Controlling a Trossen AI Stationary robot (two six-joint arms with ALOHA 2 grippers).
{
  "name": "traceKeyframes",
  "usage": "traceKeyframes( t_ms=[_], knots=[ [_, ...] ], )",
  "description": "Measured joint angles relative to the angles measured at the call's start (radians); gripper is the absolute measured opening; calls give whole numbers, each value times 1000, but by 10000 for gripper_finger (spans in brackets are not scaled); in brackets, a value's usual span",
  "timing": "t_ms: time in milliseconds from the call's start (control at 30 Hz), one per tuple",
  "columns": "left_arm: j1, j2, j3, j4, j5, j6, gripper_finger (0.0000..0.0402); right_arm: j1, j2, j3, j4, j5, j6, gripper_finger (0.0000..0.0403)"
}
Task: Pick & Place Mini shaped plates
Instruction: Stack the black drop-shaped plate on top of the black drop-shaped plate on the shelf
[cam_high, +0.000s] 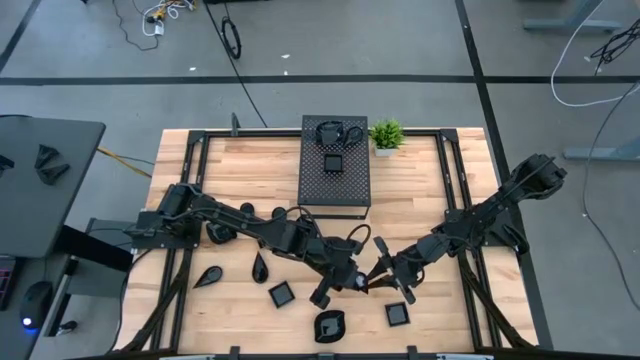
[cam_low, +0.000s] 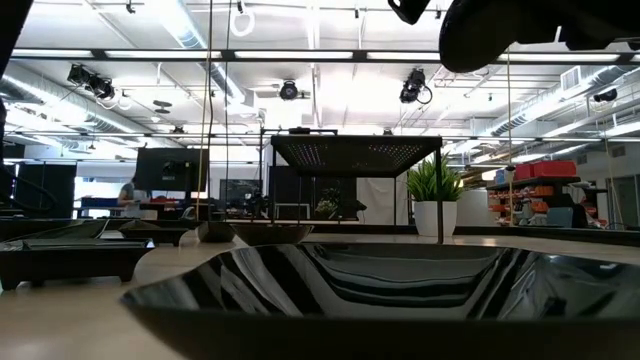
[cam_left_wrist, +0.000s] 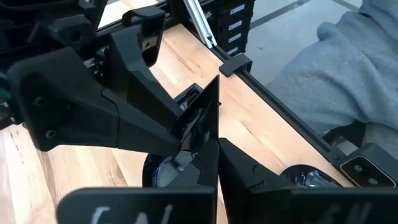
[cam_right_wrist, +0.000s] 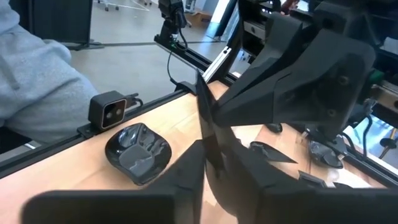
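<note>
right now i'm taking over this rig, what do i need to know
Left gripper: shut on a plate, held on edge over the table's front middle.
Right gripper: at that same plate, grip unclear; looks like a handover.
Done: one square plate lies on the box.
Left: several loose plates lie near the table's front.

blocked: box (cam_high: 335, 170) rear ctr | free: bare table (cam_high: 250, 175) rear-left
</note>
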Motion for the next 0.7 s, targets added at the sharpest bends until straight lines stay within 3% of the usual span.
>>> traceKeyframes(
  t_ms=[200,433,700],
  knots=[
    [1,0,0,1,-1,0,9,1,1,0,-17,-12,-1,7],
    [6,0,0,7,-4,-13,20,1,1,0,-46,-22,10,4],
    [44,0,0,-84,4,-121,91,0,0,0,-104,-31,128,3]
  ],
)
